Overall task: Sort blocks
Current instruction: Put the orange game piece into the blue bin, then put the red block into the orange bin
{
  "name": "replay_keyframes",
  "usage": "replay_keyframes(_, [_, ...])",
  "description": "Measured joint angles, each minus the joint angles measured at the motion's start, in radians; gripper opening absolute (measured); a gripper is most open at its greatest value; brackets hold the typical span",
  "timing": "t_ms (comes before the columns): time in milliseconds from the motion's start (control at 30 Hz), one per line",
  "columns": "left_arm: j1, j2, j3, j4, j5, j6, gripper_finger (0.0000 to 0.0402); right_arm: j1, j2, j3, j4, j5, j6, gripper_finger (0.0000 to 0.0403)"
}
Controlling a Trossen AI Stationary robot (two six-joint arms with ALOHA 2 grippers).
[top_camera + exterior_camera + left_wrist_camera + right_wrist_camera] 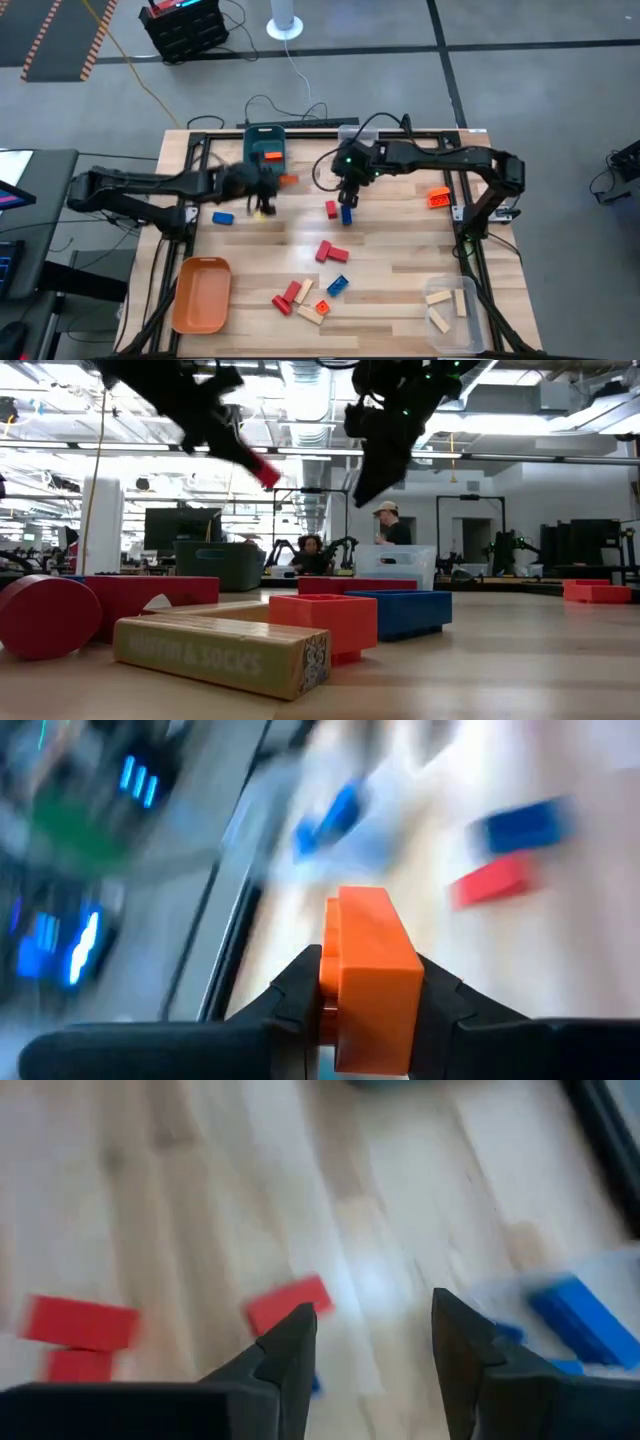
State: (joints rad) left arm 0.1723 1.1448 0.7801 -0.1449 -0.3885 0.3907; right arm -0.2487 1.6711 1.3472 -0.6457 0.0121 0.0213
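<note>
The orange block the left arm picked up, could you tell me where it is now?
The orange block is clamped in the left gripper, which in the high view is over the table's far left, near the teal bin.

Two dark, near-black jointed arms extend over the table from frame mounts at either side, each built of slim tubular links and bulkier joint housings. A small green light glows at the wrist of the right arm, just above the right gripper (346, 196). The fingers (287, 1348) are matte black, smooth and wedge-shaped, tapering toward blunt tips.
</note>
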Motion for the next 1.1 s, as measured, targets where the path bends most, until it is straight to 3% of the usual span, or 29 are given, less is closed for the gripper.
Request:
replay_keyframes(167, [0.263, 0.053, 0.007, -0.095, -0.005, -0.078, 0.0086, 0.053, 0.003, -0.012, -0.040, 0.051, 0.013, 0.0161])
replay_keyframes(300, [0.437, 0.117, 0.007, -0.142, 0.098, -0.117, 0.0090, 0.094, 0.005, -0.050, -0.035, 0.051, 0.027, 0.0161])
replay_keyframes(400, [0.495, 0.171, 0.007, -0.149, 0.154, -0.129, 0.0108, 0.122, 0.005, -0.066, -0.029, 0.046, 0.035, 0.0161])
replay_keyframes(600, [0.501, 0.215, 0.007, -0.151, 0.177, -0.118, 0.0183, 0.228, 0.005, -0.104, 0.079, -0.039, 0.010, 0.0161])
replay_keyframes(800, [0.490, 0.189, 0.008, -0.153, 0.149, -0.100, 0.0238, 0.354, 0.005, -0.161, 0.142, -0.036, 0.129, 0.0166])
replay_keyframes(1100, [0.349, -0.003, 0.008, -0.157, 0.149, -0.125, 0.0243, 0.537, 0.051, -0.274, 0.336, 0.205, 0.347, 0.0195])
